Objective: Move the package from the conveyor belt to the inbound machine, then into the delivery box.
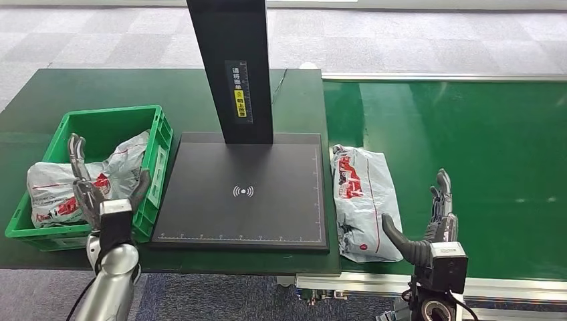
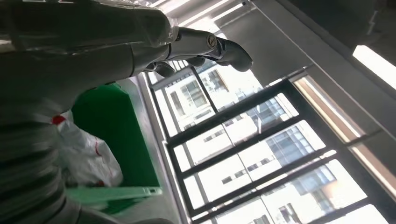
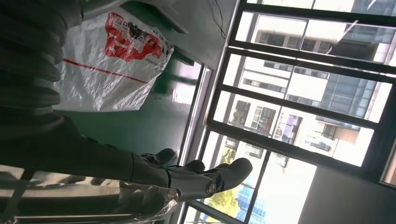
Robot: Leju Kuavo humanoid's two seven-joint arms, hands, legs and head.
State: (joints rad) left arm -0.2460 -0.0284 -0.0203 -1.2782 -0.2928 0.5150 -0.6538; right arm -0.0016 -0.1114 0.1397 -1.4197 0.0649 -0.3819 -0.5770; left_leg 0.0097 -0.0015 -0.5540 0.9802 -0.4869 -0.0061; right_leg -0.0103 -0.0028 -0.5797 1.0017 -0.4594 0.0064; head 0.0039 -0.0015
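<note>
Package [image 1: 363, 202] lying flat at the left edge of the conveyor belt [image 1: 481, 167], right beside the inbound machine [image 1: 244, 194], not on it yet. Right hand [image 1: 428, 227] hovering just to the package's right, fingers spread, thumb stuck out toward the bag, holding nothing. Left hand [image 1: 100, 184] up over the green delivery box [image 1: 159, 144], fingers apart too, nothing in it; two bagged parcels [image 1: 73, 184] already sitting in that box. Step in hand looks like the pickup: best to come in low from the right edge, get the thumb under or over the crinkly plastic and pinch a good fold near the middle, since a thin slack bag will probably sag and slide if grabbed by a corner. Then a short hop left onto the dark scan plate, landing near the wireless symbol [image 1: 243, 191], clear of the black post [image 1: 231, 67]. As for writing: red and black print on the white bag, too blurry to read, maybe a courier logo. Vertical strip label [image 1: 239, 91] on the post with Chinese characters and a yellow patch, also not legible from here.
</note>
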